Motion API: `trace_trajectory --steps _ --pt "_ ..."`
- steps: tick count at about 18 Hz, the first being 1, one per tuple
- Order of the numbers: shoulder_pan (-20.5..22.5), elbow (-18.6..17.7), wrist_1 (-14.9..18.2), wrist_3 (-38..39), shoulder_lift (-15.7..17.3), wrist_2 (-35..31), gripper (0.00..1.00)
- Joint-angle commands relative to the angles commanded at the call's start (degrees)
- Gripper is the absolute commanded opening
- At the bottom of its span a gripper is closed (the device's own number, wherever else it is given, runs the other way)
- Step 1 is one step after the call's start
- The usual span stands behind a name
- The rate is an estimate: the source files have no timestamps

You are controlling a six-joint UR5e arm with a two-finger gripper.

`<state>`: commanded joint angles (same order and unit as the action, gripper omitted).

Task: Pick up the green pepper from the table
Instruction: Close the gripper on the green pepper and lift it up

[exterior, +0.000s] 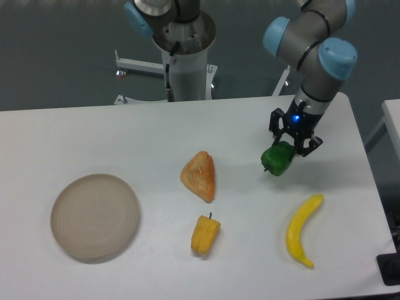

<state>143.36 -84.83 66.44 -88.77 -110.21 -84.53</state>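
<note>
The green pepper [277, 160] is small, glossy and dark green, at the right middle of the white table [125, 137]. My gripper [292, 147] comes down from the upper right and its black fingers are closed around the pepper's upper right side. The pepper sits tilted under the fingers. It hangs well above the table.
A yellow banana [302, 229] lies in front of the pepper at the right. A yellow-orange pepper [204, 234] and an orange wedge-shaped food item [200, 175] lie in the middle. A round beige plate [95, 216] is at the left. The arm's base [184, 56] stands behind the table.
</note>
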Motion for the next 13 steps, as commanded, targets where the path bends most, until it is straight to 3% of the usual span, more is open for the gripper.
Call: trace_trajectory --steps 6,13 --pt "-3.3 5.4 -0.3 1.0 -2.2 -2.3 0.33" --pt "-4.9 6.4 -0.8 1.0 -3.5 -2.7 0.33"
